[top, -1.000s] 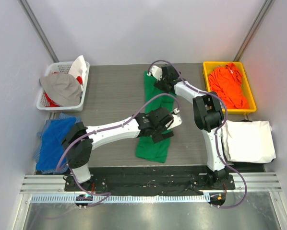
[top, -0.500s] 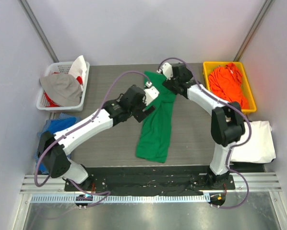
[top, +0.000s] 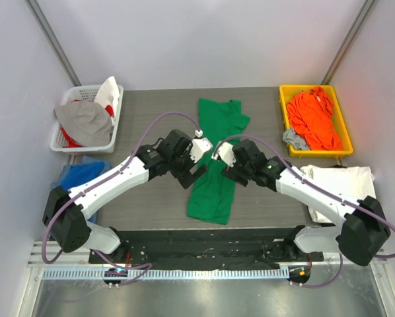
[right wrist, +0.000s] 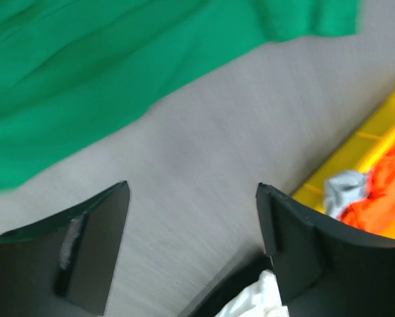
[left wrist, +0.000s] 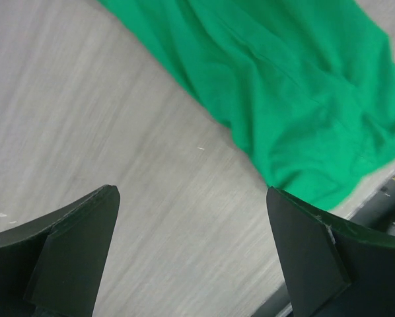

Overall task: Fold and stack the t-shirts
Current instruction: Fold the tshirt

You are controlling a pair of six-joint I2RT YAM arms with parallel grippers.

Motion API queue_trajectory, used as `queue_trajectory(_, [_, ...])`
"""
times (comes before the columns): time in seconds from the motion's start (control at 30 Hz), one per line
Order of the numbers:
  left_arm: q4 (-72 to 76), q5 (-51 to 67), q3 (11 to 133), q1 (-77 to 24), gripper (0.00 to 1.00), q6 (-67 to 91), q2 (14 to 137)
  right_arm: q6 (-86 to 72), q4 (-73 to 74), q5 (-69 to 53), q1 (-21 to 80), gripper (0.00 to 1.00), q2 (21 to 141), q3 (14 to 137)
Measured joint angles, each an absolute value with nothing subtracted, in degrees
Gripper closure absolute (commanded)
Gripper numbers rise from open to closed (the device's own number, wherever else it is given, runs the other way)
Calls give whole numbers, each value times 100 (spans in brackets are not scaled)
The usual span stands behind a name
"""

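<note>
Mid-fold on green t-shirt [top: 212, 195]: long strip at centre of desk [top: 151, 132], seemingly folded lengthwise already. Left jaws and right jaws apart, empty, flanking strip's middle. Next, probably: grab one end, fold crosswise, then stack.

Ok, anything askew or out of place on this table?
The bright green cotton t-shirt lies as a long, rumpled strip slanted across the table, not squared. A small grey cloth droops over the yellow plastic bin's rim beside the orange shirt. Nothing looks spilled or damaged.
</note>
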State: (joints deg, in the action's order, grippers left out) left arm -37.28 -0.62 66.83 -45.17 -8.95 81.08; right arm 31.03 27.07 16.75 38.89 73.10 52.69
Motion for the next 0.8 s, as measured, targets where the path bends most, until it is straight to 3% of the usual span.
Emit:
queue_trajectory(0.5, [-4084, 1938, 6674, -3470, 0, -510, 9091, 2805, 3524, 281, 4696, 21, 6598, 4633])
queue_trajectory(0.8, [-4145, 2268, 6462, -3251, 0, -600, 9126, 2812, 3542, 191, 4952, 22, 6134, 3898])
